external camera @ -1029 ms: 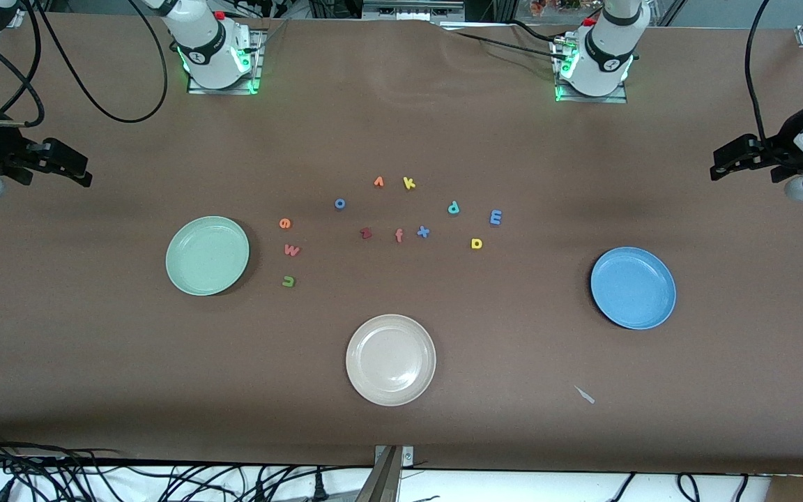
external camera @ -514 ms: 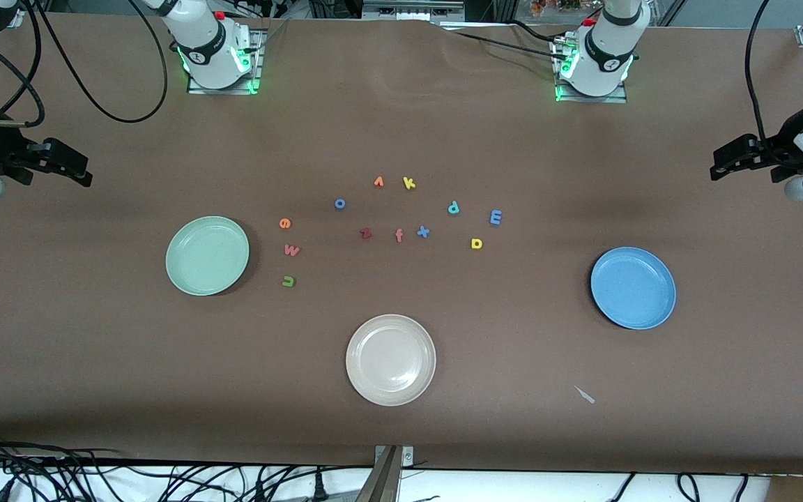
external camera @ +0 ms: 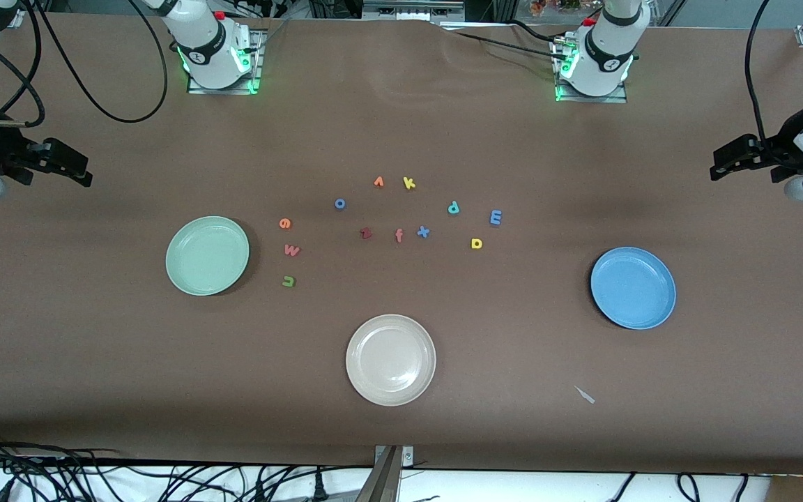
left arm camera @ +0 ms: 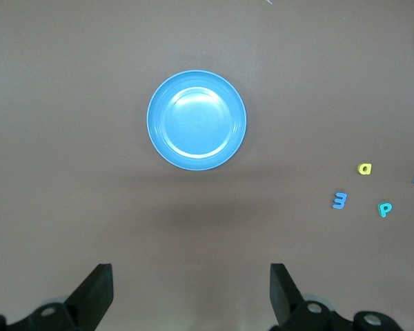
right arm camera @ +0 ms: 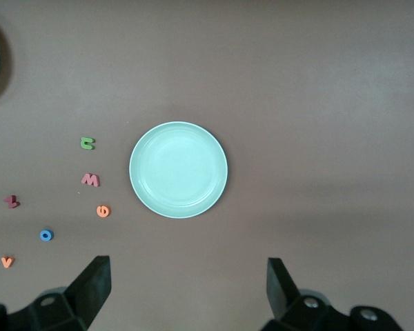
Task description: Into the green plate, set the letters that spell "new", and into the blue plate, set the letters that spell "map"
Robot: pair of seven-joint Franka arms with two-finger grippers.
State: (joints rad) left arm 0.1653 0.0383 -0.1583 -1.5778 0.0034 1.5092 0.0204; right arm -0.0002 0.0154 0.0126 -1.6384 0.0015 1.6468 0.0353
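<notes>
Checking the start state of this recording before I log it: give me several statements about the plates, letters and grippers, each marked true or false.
1. The green plate holds no letters. True.
2. The teal p lies in the blue plate. False: it lies on the table, as do the light blue m and the yellow a.
3. The olive-green n is nearer to the front camera than the pinkish-red w. True.
4. The right gripper is shut on the orange e. False: it is open, holding nothing.
5. The left gripper is open. True.

Brown table [external camera: 95,362], green plate [external camera: 207,255], blue plate [external camera: 633,287], beige plate [external camera: 390,359], scattered foam letters [external camera: 399,236] between plates
</notes>
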